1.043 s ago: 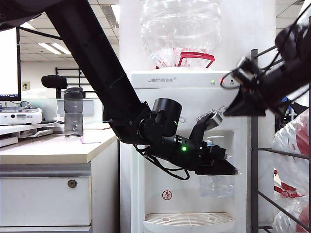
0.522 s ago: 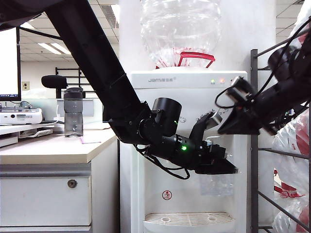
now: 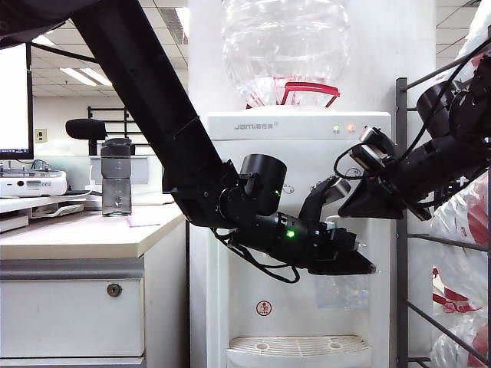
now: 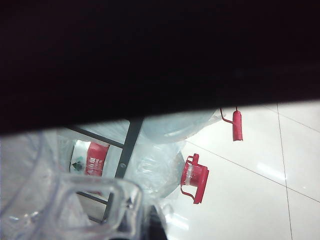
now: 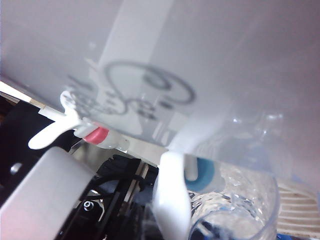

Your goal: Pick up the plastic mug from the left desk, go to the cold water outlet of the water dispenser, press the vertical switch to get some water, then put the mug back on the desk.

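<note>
step in hand: filling. left end effector (image 3: 360, 264) clamped on the plastic mug (image 3: 341, 291), held under the cold water outlet (image 5: 201, 173). right end effector (image 3: 349, 208), fingers together, just beside the outlet; next, press the vertical switch (image 5: 171, 197).

Your robot's two black arms

Left arm (image 3: 153, 107): matte black links, green indicator light, looping black cable; right arm (image 3: 437, 157): black, cabled, silver wrist camera.
</note>
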Available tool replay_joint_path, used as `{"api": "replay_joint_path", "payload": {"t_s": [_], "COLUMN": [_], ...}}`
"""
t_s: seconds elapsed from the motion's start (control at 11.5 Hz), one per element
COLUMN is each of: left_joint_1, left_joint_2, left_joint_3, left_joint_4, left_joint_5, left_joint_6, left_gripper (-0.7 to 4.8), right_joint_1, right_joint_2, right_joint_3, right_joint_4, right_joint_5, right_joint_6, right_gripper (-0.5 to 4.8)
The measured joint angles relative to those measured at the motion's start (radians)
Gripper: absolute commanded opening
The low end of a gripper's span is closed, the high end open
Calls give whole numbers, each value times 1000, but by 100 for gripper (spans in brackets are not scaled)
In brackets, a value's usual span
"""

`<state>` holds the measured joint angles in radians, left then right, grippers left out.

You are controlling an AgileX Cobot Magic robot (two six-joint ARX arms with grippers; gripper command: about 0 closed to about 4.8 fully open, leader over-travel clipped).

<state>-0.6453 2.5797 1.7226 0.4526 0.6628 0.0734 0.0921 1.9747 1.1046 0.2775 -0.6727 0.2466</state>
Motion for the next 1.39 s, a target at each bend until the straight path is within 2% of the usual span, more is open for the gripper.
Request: {"api": "replay_joint_path", "payload": {"t_s": [0.35, 1.04, 1.39], "left_joint_1": [0, 0, 0], "left_joint_2": [0, 0, 0], "left_joint_3": [0, 0, 0], "left_joint_4": [0, 0, 0], "left_joint_5": [0, 0, 0], "left_joint_6": [0, 0, -3], "left_gripper": [-6, -6, -6], "right_joint_1": [5, 0, -1], "right_joint_2": [0, -77, -45], "right_joint_3": [0, 11, 7], "right_joint_4": [9, 13, -5], "right_joint_5": [34, 26, 64], "right_joint_6": [6, 40, 34], "right_gripper": [-6, -6, -6]}}
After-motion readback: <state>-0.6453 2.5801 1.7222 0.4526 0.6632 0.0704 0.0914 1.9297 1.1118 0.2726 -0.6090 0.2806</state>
